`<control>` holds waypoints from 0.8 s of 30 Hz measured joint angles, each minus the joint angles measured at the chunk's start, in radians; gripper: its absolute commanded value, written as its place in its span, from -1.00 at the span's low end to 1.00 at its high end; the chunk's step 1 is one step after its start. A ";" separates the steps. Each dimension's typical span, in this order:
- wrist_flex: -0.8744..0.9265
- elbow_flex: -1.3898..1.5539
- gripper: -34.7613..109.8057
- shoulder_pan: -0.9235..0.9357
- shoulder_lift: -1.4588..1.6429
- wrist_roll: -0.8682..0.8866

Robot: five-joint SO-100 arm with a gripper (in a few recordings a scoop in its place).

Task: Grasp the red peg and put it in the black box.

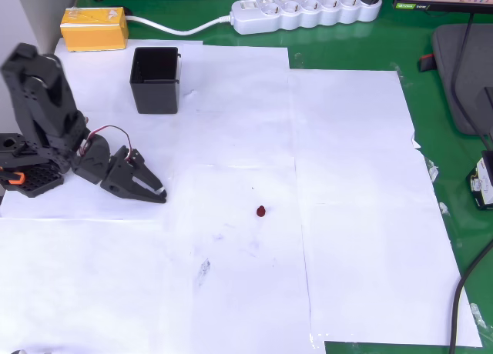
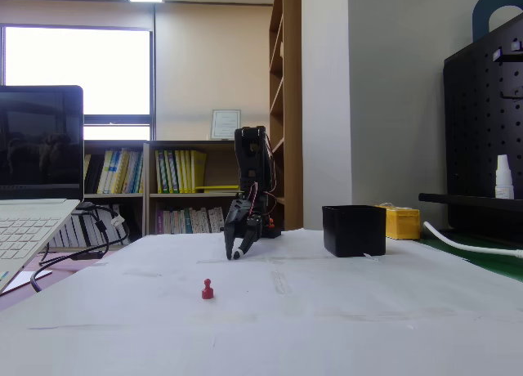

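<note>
The red peg (image 1: 261,211) (image 2: 207,289) stands alone on the white paper, tiny and dark red. The black box (image 1: 155,79) (image 2: 354,230) sits upright at the back of the paper, open on top, nothing visible inside. My gripper (image 1: 158,191) (image 2: 235,253) rests low near the paper beside the arm's base, left of the peg in the overhead view and well short of it. Its black fingers lie close together with nothing between them.
A yellow box (image 1: 94,28) lies behind the black box. A white power strip (image 1: 305,11) with its cable runs along the back edge. A laptop (image 2: 37,188) stands at the left of the fixed view. Green mat (image 1: 454,177) borders the paper.
</note>
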 measured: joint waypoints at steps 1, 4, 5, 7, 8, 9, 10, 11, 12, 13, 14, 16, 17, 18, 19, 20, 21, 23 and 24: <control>-0.015 0.006 -0.52 -0.003 0.017 0.008; -0.084 0.063 -0.52 -0.008 0.098 0.025; -0.106 0.077 -0.52 -0.008 0.126 0.023; -0.147 0.107 -0.52 -0.008 0.175 0.031; -0.170 0.118 -0.52 -0.008 0.201 0.037; -0.190 0.130 -0.52 -0.014 0.221 0.043; -0.202 0.141 -0.52 -0.018 0.236 0.046; -0.210 0.147 -0.52 -0.021 0.245 0.048; -0.215 0.155 -0.52 -0.023 0.252 0.054; -0.224 0.161 -0.52 -0.025 0.262 0.060; -0.229 0.170 -0.52 -0.025 0.268 0.064; -0.232 0.179 -0.52 -0.025 0.278 0.067; -0.233 0.190 -0.52 -0.025 0.285 0.067; -0.233 0.202 -0.52 -0.025 0.287 0.067; -0.239 0.218 -0.52 -0.025 0.298 0.075; -0.245 0.233 -0.52 -0.025 0.311 0.083; -0.247 0.249 -0.52 -0.025 0.321 0.092; -0.256 0.291 -0.52 -0.023 0.351 0.109; -0.268 0.313 -0.52 -0.021 0.374 0.117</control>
